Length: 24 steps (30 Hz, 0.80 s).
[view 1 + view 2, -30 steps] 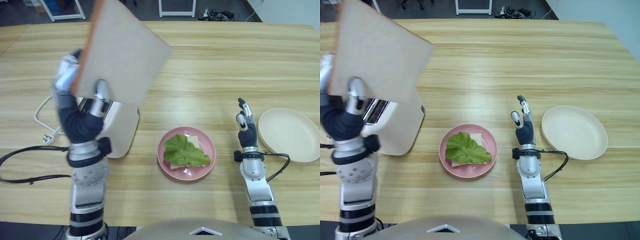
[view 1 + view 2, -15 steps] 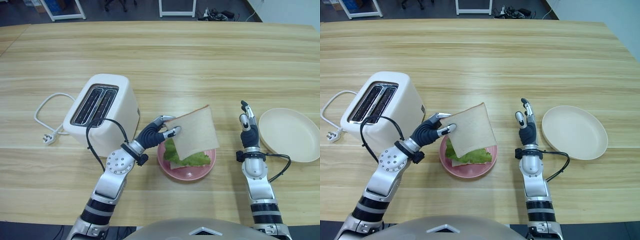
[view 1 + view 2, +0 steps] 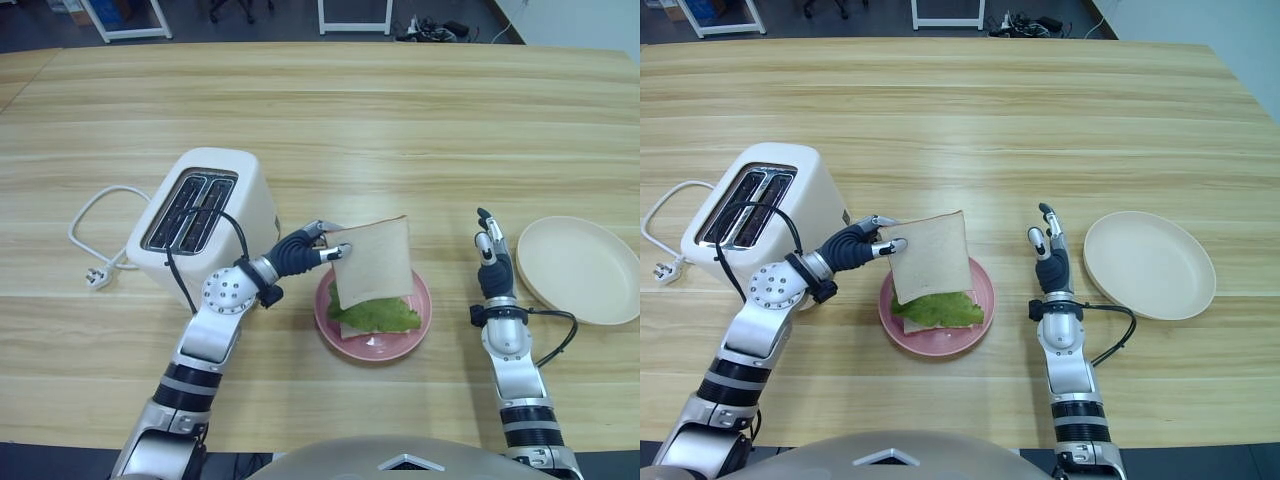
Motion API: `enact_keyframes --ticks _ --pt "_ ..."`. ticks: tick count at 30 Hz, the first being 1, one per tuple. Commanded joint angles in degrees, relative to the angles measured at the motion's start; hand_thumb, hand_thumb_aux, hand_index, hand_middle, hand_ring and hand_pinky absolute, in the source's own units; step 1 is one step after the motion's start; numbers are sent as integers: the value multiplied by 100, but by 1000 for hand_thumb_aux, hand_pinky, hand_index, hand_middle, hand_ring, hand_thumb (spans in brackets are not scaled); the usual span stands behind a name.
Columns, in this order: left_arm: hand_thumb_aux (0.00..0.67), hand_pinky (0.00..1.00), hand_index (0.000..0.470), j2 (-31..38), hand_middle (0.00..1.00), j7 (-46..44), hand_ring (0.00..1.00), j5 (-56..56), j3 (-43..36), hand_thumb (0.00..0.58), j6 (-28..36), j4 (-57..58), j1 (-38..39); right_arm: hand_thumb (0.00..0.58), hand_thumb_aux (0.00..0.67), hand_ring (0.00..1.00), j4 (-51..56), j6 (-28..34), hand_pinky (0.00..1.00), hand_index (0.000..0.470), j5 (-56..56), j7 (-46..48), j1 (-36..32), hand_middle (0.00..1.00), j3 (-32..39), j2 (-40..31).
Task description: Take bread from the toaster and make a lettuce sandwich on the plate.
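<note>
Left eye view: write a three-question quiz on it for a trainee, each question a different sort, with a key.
1. True or false: the left hand holds the pale square bread slice over the round pink plate.
2. What lies on the pink plate? A. a green lettuce leaf; B. a fork; C. nothing.
3. Fill in: the round cream plate lies to the robot's ____ of its open right hand.
Key: 1 true; 2 A; 3 right.
</note>
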Motion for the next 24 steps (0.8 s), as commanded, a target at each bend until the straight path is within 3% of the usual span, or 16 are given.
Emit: enact_keyframes --ticks 1,16,24 --pt "670 1000 470 5 1000 -223 1000 -16 -30 580 117 352 -148 0 0 0 123 -14 0 0 -14 27 -66 0 41 -5" --pt "670 1000 470 -172 1000 -829 1000 260 -535 580 -56 1364 -350 0 0 0 80 -80 0 0 -301 -73 29 0 197 -74" --pt "670 1000 470 -147 1000 -571 1000 680 -559 580 -273 1935 -466 0 0 0 -1687 -1291 0 0 -3679 -1129 812 0 1388 -1060"
